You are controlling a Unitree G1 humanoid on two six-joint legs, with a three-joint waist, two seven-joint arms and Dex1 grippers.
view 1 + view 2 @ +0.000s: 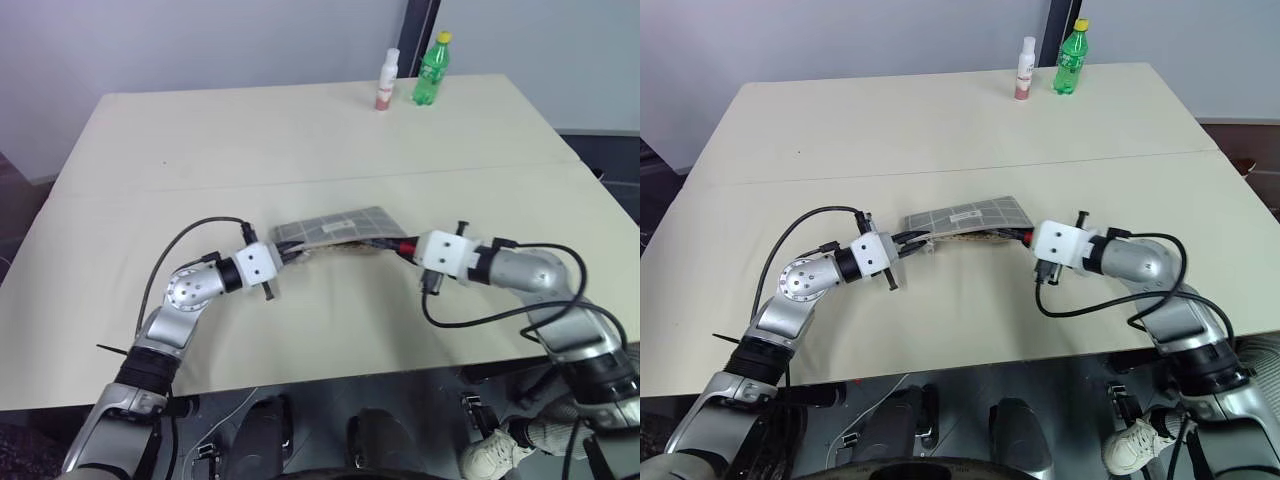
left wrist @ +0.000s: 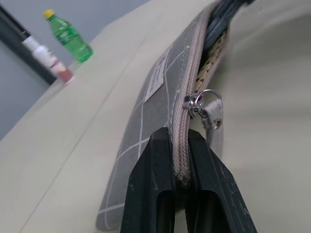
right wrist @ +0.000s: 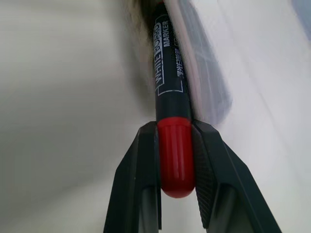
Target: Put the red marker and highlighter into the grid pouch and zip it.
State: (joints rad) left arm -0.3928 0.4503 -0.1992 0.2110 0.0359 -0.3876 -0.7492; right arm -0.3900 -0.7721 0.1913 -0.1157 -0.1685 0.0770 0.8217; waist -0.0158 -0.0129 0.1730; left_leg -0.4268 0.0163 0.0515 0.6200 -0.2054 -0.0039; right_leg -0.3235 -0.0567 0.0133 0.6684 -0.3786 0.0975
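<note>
Right gripper (image 3: 176, 145) is clamped on the red marker (image 3: 172, 111), both black fingers (image 3: 211, 165) pressed to the red cap end, with the black barrel pointing ahead into the open mouth of the grid pouch (image 1: 335, 226). White print runs along that barrel: "WHITE BOARD MARKER" reads clearly in the right wrist view, and a line of smaller writing beside it is too fine to make out.

Over on the left, the left gripper (image 2: 181, 160) is pinched tight on the pouch's near-left end, its fingers closed on the zipper seam. Just past the fingertips sits the metal zipper slider with its pale pull strap (image 2: 212, 110) hanging off to one side. Beyond the slider the zip is open, showing a tan dotted lining. A small white label (image 2: 154, 82) is sewn onto the grey gridded face; nothing on it is readable.

From the head camera, the pouch lies at mid-table (image 1: 300, 130), stretched between the two grippers, left end lifted a touch by the left gripper's grip.

Far side of the table: a green bottle (image 1: 432, 68) with a yellow cap, and just to its left a slim white bottle (image 1: 387, 80) with a pink base. Their labels can't be read.
</note>
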